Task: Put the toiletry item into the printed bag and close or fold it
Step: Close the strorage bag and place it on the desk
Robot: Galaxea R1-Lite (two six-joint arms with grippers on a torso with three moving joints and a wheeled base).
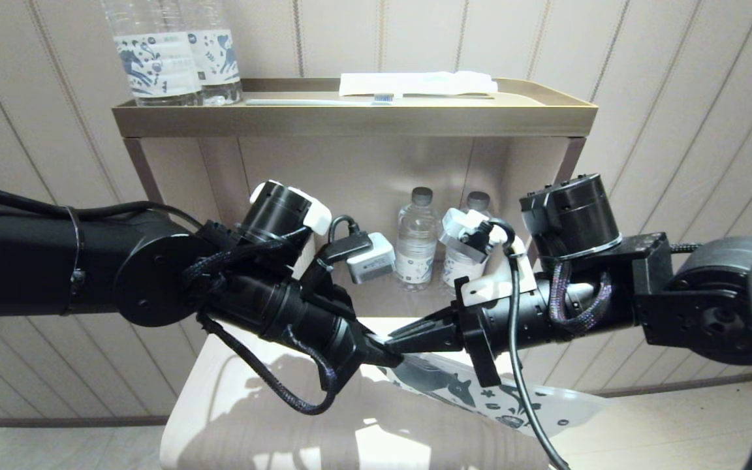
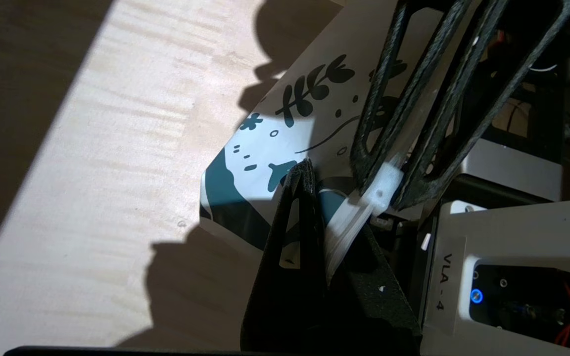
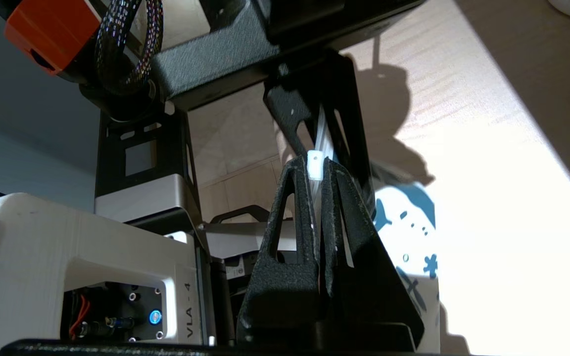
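Panelling in pale vertical strips covers the wall behind, and a brown shelf unit (image 1: 350, 121) is seen against it, its raised-rim top carrying two labelled water bottles (image 1: 173, 55) at one end and a white packet (image 1: 415, 83) with a toothbrush (image 1: 324, 101) lying along the front rim. Two smaller bottles (image 1: 417, 238) stand in the open niche below. A pale wood-grain desk (image 1: 219, 405) is lit by a hard patch of glare crossed by arm shadows. The printed bag (image 1: 480, 395) is held raised over the desk's far right part, one corner hanging past the edge. The left gripper (image 2: 305, 170) is pressed together on the bag's upper edge. The right gripper (image 3: 317, 170) meets it from the opposite side, its fingers pinching the bag at its mouth.
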